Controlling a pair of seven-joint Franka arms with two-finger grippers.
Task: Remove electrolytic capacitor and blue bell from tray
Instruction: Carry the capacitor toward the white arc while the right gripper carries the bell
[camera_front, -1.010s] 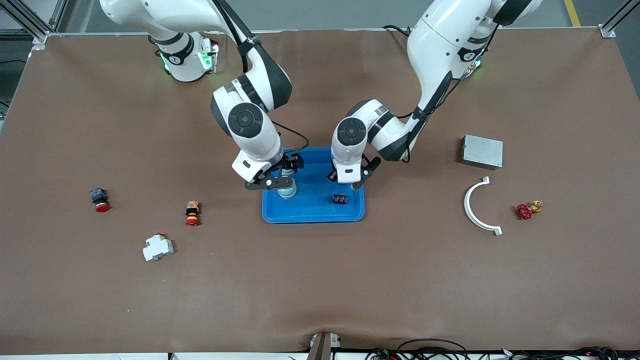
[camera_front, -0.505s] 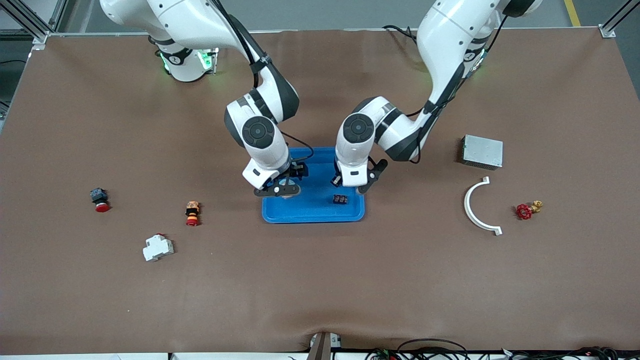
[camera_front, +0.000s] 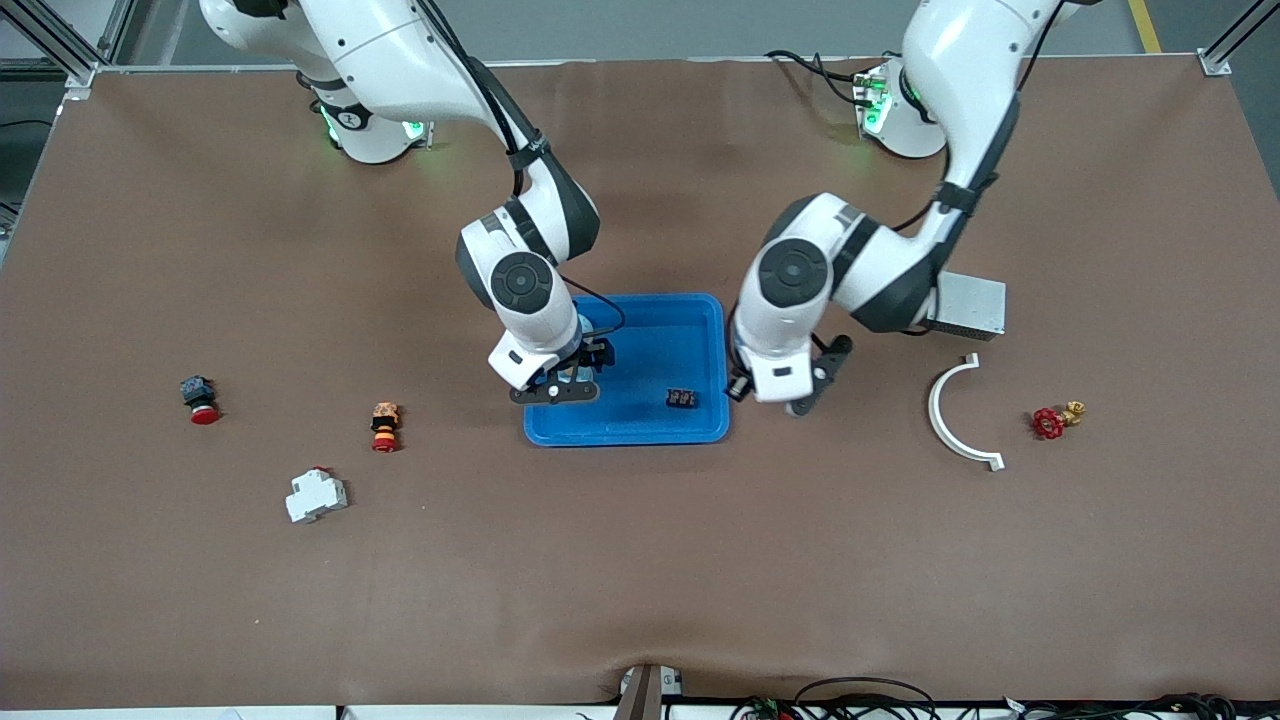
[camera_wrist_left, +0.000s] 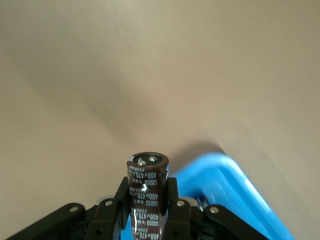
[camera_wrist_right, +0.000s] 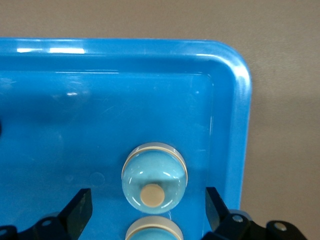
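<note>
A dark brown capacitor (camera_wrist_left: 146, 200) with white print stands upright between the fingers (camera_wrist_left: 172, 195) of my left gripper (camera_wrist_left: 147, 189), which is shut on it. In the front view the left gripper (camera_front: 775, 398) hangs just off the blue tray (camera_front: 700, 320), at its edge toward the left arm's end. A light blue bell (camera_wrist_right: 155, 176) with a tan button sits in the tray near a corner. My right gripper (camera_wrist_right: 148, 206) is open, one finger (camera_wrist_right: 80, 205) on each side of the bell, not touching. The right gripper (camera_front: 558, 388) hides the bell in the front view.
A small black part (camera_front: 681, 398) lies in the tray. Toward the left arm's end are a grey box (camera_front: 965, 303), a white curved piece (camera_front: 995, 461) and a red valve (camera_front: 1050, 422). Toward the right arm's end are two red buttons (camera_front: 198, 398) (camera_front: 385, 425) and a white breaker (camera_front: 315, 495).
The left arm has swung from over the tray out past its edge toward the left arm's end. The right gripper has moved down over the bell and now covers it.
</note>
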